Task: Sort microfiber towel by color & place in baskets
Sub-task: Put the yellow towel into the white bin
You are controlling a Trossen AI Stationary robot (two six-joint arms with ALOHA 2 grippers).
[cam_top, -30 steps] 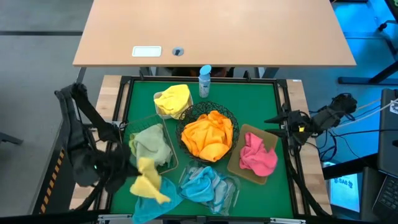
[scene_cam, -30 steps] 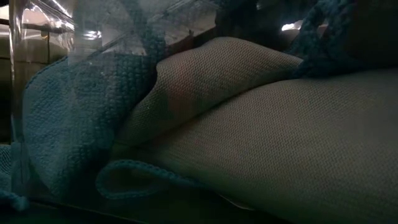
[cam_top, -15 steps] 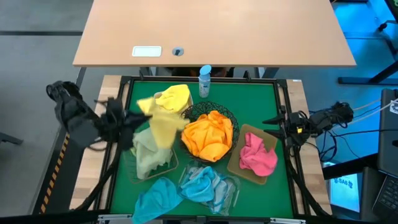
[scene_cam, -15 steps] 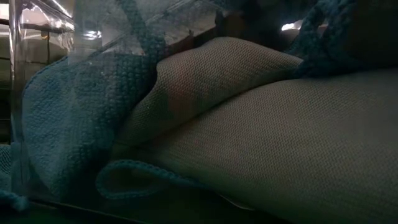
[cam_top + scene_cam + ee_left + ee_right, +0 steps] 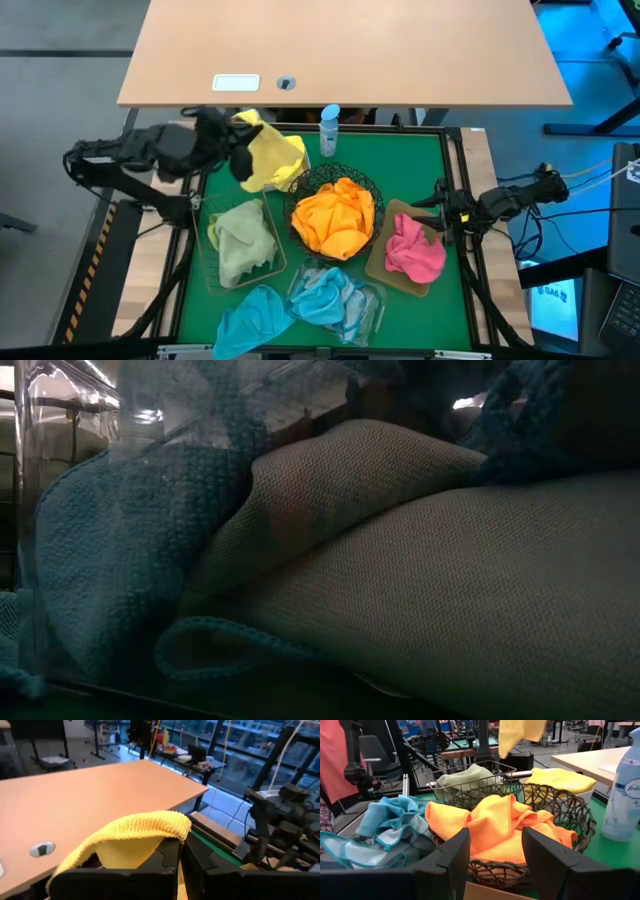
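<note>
My left gripper is shut on a yellow microfiber towel and holds it in the air at the mat's far left, over the white tub with yellow towels. Orange towels fill the round wire bowl. Pale green ones lie in the rectangular wire basket, pink ones on the tan tray, light blue ones in the clear tray. One light blue towel lies on the mat at the near left. My right gripper stands open at the mat's right edge, holding nothing. My left gripper pinches the yellow towel between its two shut fingers. A fold of the cloth drapes over the fingertips and hides the exact place of contact. The fingers reach about level from the table's left. The rest hangs slack below, clear of the tub.
A spray bottle with a blue cap stands at the mat's far edge beside the wire bowl. A tan desk lies beyond the table. The low view is filled by cloths behind the clear tray's wall.
My left gripper has carried the yellow towel up from the near left of the table toward the far edge, turning as it went, and now holds it over the white tub. The towel hangs free throughout. My right arm has sunk a little at the right edge.
</note>
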